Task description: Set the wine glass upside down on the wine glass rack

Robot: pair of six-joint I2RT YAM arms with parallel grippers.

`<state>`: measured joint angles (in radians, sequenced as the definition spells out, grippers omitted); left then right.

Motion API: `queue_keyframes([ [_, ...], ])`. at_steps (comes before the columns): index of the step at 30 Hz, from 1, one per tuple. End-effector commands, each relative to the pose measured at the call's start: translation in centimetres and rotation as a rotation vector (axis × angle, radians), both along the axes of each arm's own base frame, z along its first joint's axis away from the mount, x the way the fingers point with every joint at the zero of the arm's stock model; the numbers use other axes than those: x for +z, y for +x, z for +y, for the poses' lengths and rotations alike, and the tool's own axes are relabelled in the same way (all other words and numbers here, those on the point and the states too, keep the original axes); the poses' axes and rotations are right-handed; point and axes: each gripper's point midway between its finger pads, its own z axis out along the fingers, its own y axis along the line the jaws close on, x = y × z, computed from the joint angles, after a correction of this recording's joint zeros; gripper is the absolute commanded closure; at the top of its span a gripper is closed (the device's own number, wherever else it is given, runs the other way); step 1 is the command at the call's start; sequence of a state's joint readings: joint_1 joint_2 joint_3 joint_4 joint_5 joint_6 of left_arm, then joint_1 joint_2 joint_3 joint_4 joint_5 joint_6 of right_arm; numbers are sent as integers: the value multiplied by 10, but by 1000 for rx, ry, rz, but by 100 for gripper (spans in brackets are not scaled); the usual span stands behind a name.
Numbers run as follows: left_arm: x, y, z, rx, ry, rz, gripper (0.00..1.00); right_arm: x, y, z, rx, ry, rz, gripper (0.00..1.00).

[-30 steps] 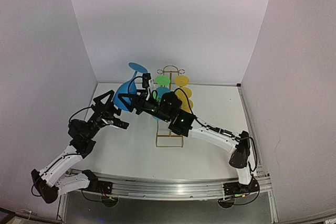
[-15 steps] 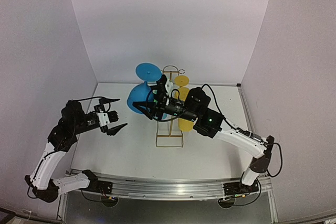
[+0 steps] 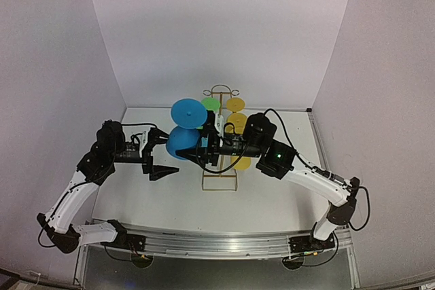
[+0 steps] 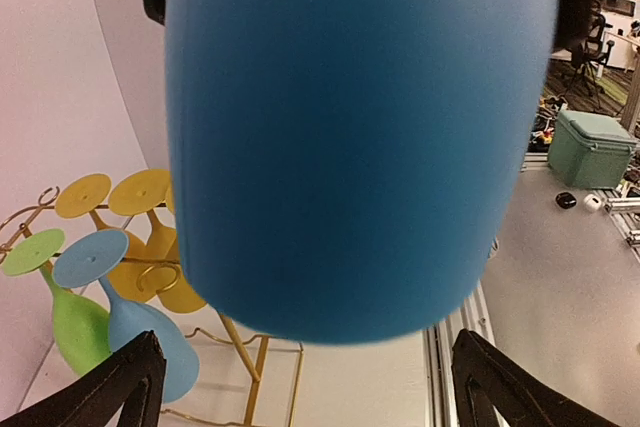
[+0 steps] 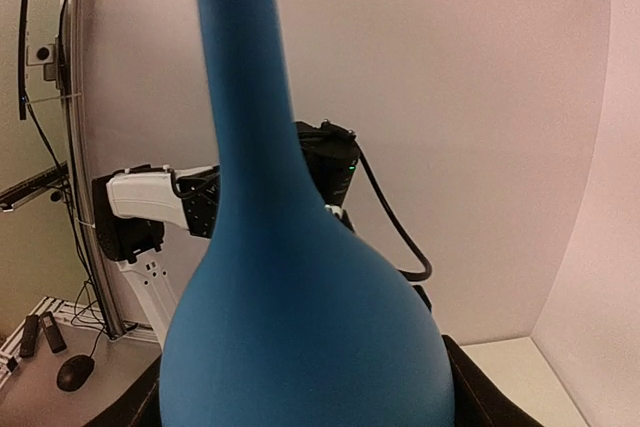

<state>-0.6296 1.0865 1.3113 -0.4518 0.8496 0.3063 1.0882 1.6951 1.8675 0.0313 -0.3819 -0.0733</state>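
Note:
The wine glass [image 3: 182, 140] is deep blue and hangs upside down in the air, foot [image 3: 187, 111] on top, just left of the wine glass rack [image 3: 219, 176]. My right gripper [image 3: 196, 152] is shut on its bowl from the right. In the right wrist view the bowl [image 5: 300, 327] fills the space between both fingers [image 5: 472, 399] and the stem rises out of frame. My left gripper [image 3: 162, 153] stands open just left of the bowl. In the left wrist view the bowl [image 4: 350, 137] looms ahead of the spread fingertips [image 4: 110, 392], not touching them.
The gold rack [image 4: 245, 367] carries other upside-down glasses: green [image 4: 75, 322], light blue [image 4: 140, 332] and yellow [image 4: 140, 197]. From above, green [image 3: 211, 103] and yellow [image 3: 235, 104] feet show at its top. White walls enclose the table [image 3: 272, 195] on three sides.
The left gripper drew back to the left, opening wide, then came back right beside the bowl. The right arm lifted the glass from tilted to foot-up next to the rack.

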Motion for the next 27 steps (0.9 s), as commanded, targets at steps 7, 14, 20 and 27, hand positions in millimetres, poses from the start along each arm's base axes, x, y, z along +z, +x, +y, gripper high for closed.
queue_keyframes([
  [7, 38, 0, -17, -67, -123, -32, 3, -3, -4, 11, 42, -2, -29, 69],
  [14, 36, -15, -17, -154, -115, -76, 7, -3, -2, 11, 30, -2, -30, 69],
  [20, 45, -19, -19, -168, -150, -61, 11, -10, -1, 18, 39, -13, -17, 69],
  [27, 47, -18, -20, -165, -167, -61, 22, -7, -1, 20, 45, -2, -14, 70],
])
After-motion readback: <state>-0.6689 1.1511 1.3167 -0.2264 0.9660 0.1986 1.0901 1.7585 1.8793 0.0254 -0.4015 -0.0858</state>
